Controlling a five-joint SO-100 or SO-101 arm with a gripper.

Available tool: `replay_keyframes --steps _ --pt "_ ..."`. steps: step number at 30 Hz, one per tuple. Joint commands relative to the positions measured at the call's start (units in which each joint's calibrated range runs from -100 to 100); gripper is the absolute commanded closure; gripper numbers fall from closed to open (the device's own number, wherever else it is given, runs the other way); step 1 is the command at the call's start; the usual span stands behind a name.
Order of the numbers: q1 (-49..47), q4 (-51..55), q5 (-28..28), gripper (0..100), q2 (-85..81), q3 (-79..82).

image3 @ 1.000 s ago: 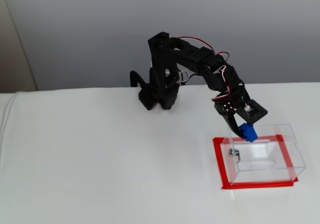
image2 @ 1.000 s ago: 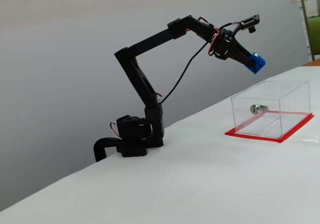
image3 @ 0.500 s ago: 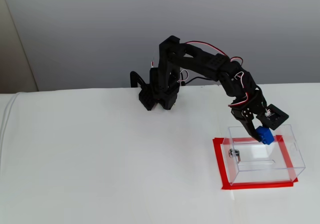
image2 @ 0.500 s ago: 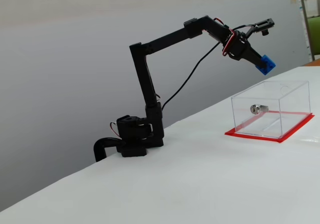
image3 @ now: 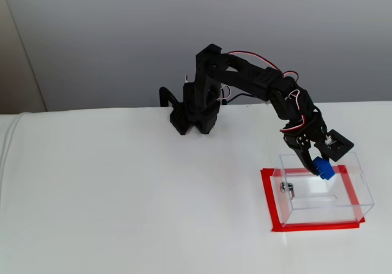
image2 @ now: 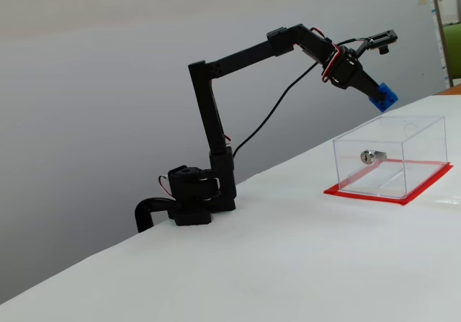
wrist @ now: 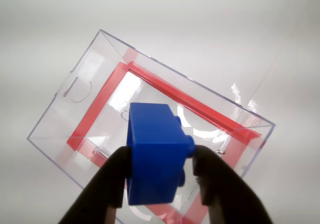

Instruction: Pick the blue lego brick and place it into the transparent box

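Observation:
My gripper (wrist: 161,163) is shut on the blue lego brick (wrist: 155,151) and holds it in the air above the open top of the transparent box (wrist: 100,88). In a fixed view the brick (image2: 384,96) hangs clearly above the box (image2: 425,145), which stands on its red base (image2: 374,194) with the silver lock (image2: 369,155) on its near wall. In another fixed view the gripper (image3: 316,165) holds the brick (image3: 324,168) over the box's far edge (image3: 318,155); the lock (image3: 287,189) shows on the box's left wall.
The arm's black base (image3: 195,116) stands at the back of the white table (image3: 122,194). The table's edge (image2: 86,264) runs diagonally in a fixed view, with a grey wall behind. A shelf (image2: 448,19) shows at the far right.

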Motion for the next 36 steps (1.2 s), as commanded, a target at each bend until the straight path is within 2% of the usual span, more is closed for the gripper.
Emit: replay_keyframes --steps 1,13,18,21,26,31,36 --pt "-0.28 -0.8 0.18 85 -1.03 -3.84" --pt "-0.21 -0.8 0.28 85 -1.03 -3.84" --pt "-0.06 -0.8 4.56 85 -1.46 -3.84" --pt "0.38 -0.8 5.19 85 -1.54 -3.84" --pt "2.16 -0.54 5.19 99 -2.22 -3.84" --pt "4.6 -0.71 5.29 99 -5.28 -2.93" --pt "8.37 -0.36 8.89 99 -8.16 -2.93"
